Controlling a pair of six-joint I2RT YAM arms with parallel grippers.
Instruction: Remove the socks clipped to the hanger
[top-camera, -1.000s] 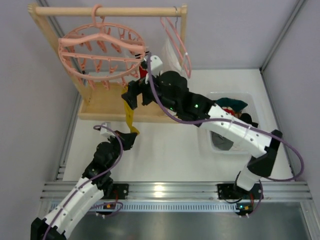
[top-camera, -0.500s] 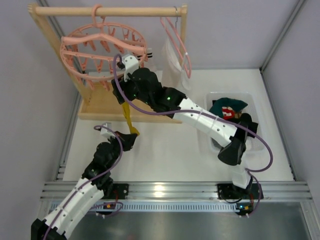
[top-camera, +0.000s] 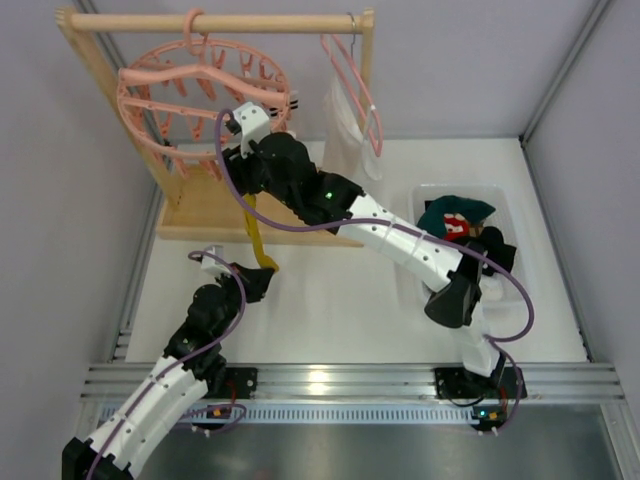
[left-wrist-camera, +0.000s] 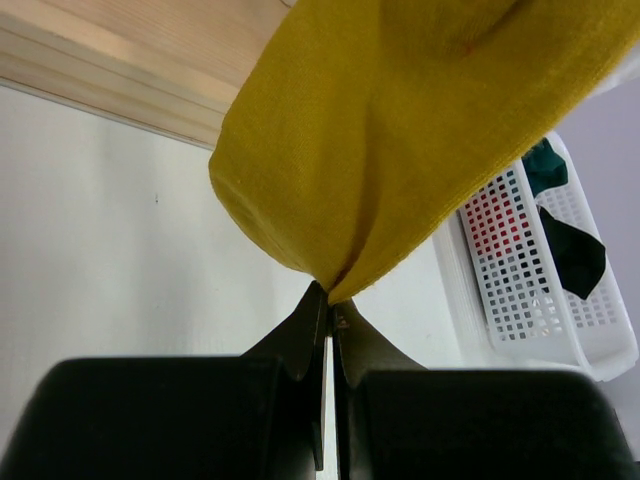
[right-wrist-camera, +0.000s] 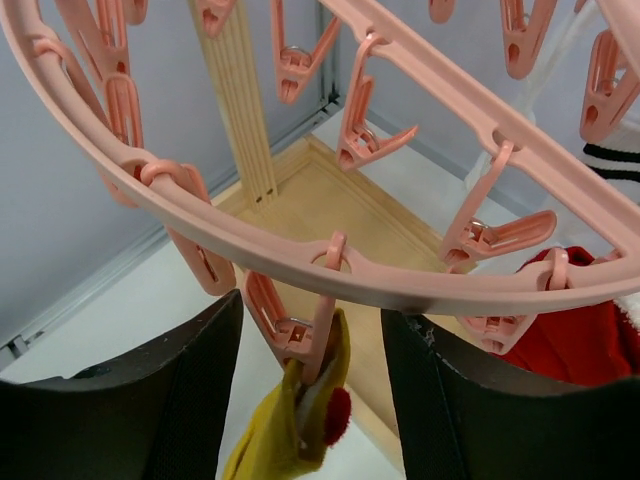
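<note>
The round pink hanger (top-camera: 205, 95) hangs from the wooden rack's bar. A mustard yellow sock (top-camera: 259, 235) hangs from one of its pegs (right-wrist-camera: 300, 330). My left gripper (top-camera: 266, 271) is shut on the sock's lower end (left-wrist-camera: 400, 150). My right gripper (right-wrist-camera: 310, 345) is open under the ring, one finger on each side of the peg that clips the yellow sock (right-wrist-camera: 300, 430). A red sock (right-wrist-camera: 575, 320) and a black-and-white striped sock (right-wrist-camera: 612, 165) hang from pegs at the right of the right wrist view.
The wooden rack (top-camera: 215, 222) stands at the back left with a plain thin pink hanger (top-camera: 355, 90) and a white cloth on its bar. A white basket (top-camera: 500, 225) at the right holds a dark teal sock (top-camera: 455, 213) and others.
My right arm has swung left from near the ring's right edge to under the ring and now straddles the yellow sock's peg. The ring has shifted. The left arm has stayed still.
</note>
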